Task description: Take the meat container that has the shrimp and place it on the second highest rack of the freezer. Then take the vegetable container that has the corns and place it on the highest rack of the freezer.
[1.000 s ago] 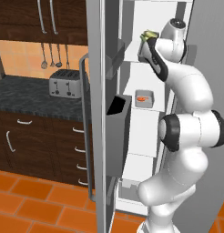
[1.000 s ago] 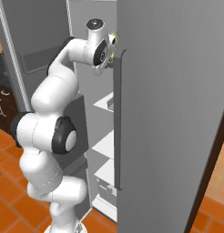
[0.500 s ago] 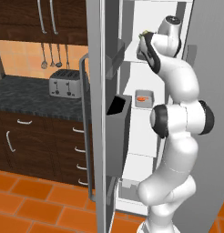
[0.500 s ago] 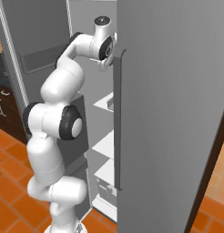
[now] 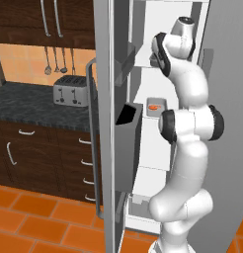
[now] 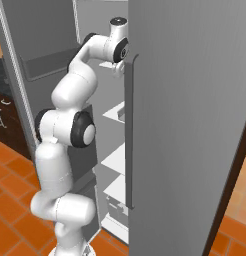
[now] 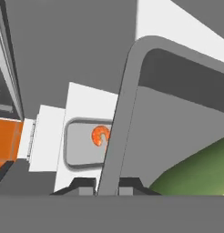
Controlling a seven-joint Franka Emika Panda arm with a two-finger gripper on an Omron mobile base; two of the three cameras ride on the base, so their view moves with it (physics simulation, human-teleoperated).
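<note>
Vegetable container [image 7: 177, 104], with a green corn cob [image 7: 196, 173] inside, is pinched by its rim in the nearly closed gripper [image 7: 107, 184] high inside the freezer [image 5: 158, 148], above the meat container [image 5: 155, 106].

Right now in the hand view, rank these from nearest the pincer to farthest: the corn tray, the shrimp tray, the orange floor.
1. Long grey metal corn tray, rim between the pincer tips.
2. Small grey shrimp tray, on the shelf below.
3. Orange tiled floor, far below at the left edge.
</note>
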